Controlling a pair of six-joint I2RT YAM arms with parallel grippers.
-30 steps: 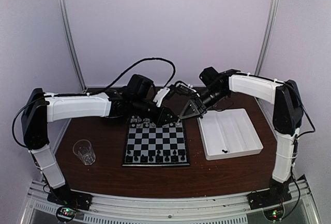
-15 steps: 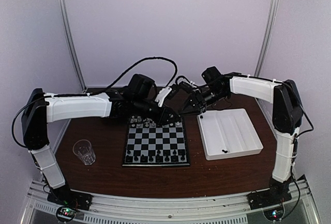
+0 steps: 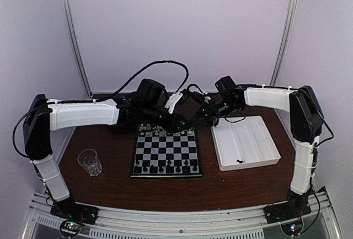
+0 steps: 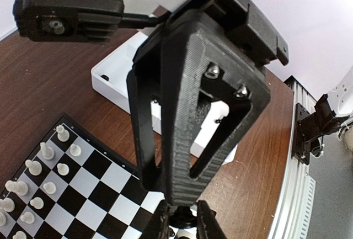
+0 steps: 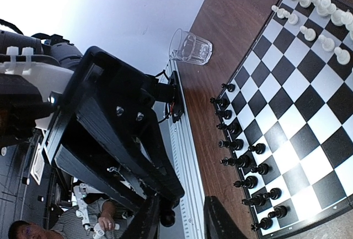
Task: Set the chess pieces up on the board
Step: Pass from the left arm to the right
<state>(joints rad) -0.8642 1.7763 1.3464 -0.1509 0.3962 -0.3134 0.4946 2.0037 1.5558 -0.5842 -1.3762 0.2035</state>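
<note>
Dark brown wooden tabletop [image 3: 110, 186], set under pale lilac walls, carries the flat black-and-light-grey checked chessboard [image 3: 165, 149] at its middle. Tiny white chessmen [image 3: 165, 132] stand along the board's far edge and tiny black chessmen [image 3: 165, 168] along its near edge. Above the board's far right corner the two black two-finger grippers meet tip to tip. The left gripper [image 4: 183, 223] has its jaws nearly together, apparently pinching a small black round-headed chessman [image 5: 167, 217] at the fingertips. The right gripper [image 5: 182, 219] has its jaws partly apart, one on either side of that chessman and not closed on it. Just beside the board's right edge lies a white compartmented plastic tray [image 3: 248, 137], with one small dark object [image 3: 239, 162] at its near end. Left of the board, well apart from it, stands a clear ribbed drinking glass [image 3: 90, 162].
</note>
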